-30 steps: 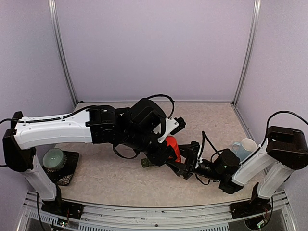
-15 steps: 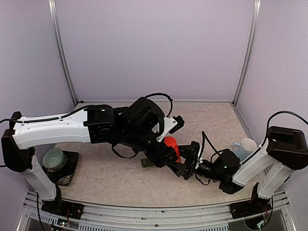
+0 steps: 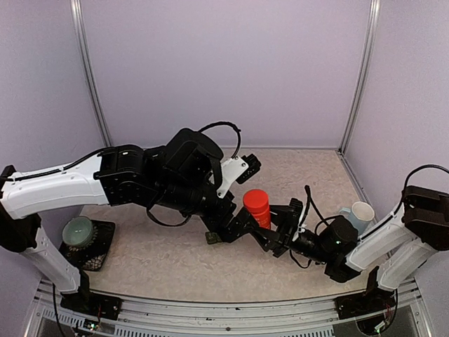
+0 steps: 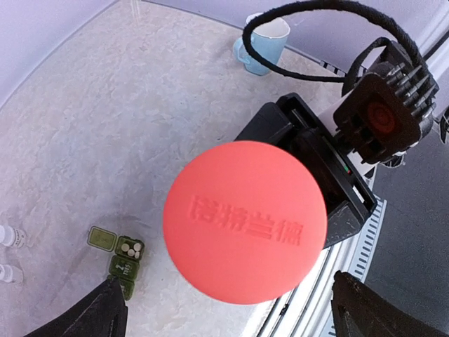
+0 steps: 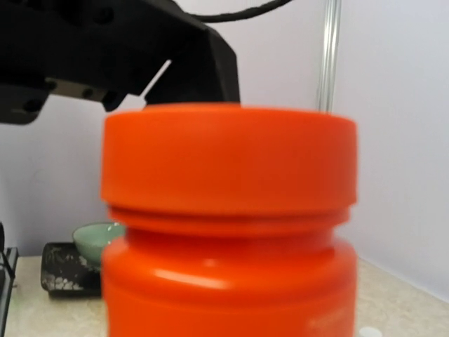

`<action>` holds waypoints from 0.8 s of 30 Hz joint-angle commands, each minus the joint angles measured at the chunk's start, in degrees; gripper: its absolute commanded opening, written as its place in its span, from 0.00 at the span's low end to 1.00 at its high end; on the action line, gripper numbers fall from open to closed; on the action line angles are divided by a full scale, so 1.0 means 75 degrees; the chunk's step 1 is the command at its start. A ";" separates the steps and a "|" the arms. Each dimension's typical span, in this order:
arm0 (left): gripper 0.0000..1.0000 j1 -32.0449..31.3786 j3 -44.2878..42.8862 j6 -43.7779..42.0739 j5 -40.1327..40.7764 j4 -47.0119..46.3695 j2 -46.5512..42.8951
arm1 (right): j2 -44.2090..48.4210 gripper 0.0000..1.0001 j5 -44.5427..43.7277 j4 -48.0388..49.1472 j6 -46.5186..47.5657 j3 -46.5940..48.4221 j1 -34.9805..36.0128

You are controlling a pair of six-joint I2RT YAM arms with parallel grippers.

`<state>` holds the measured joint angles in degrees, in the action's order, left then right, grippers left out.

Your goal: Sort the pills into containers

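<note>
An orange pill bottle [image 3: 257, 208] with its cap on stands upright above the table. My right gripper [image 3: 279, 230] is shut on its lower body; in the right wrist view the bottle [image 5: 228, 225] fills the frame and hides the fingers. My left gripper [image 4: 233, 314] is open, its fingertips spread wide on either side of the cap [image 4: 245, 221] and clear of it. The dark green containers [image 4: 121, 256] lie on the table below and to the left. One compartment is open and holds white pills [image 4: 130, 247]. From above, the containers [image 3: 212, 237] show only partly under the left arm.
A pale blue mug [image 3: 355, 214] lies beside the right arm's forearm. A green bowl [image 3: 77, 229] rests on a dark stand at the near left. Two small white objects [image 4: 7, 236] sit at the left edge of the left wrist view. The table's metal rail runs along the near edge.
My left gripper has opened and pulled back left, away from the cap, so the whole bottle top now shows. The right gripper shifted slightly right with the bottle.
</note>
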<state>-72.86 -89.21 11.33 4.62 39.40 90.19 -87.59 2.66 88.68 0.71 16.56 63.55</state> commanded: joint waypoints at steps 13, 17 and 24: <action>0.99 0.0143 -0.2963 -0.0327 0.0531 0.1485 0.1448 | 0.0988 0.38 -0.0352 -0.1610 -0.0145 0.0119 -0.0059; 0.97 0.0282 -0.3057 -0.0174 0.0315 0.1866 0.1648 | 0.1255 0.37 -0.0539 -0.2003 -0.0059 0.0136 -0.0059; 0.77 0.0488 -0.2764 -0.0014 -0.0105 0.1718 0.1548 | 0.1583 0.36 -0.0670 -0.2622 0.0126 0.0192 -0.0053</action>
<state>-70.08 -110.76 10.31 6.35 52.45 102.37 -77.45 -1.15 71.46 0.62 16.67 63.51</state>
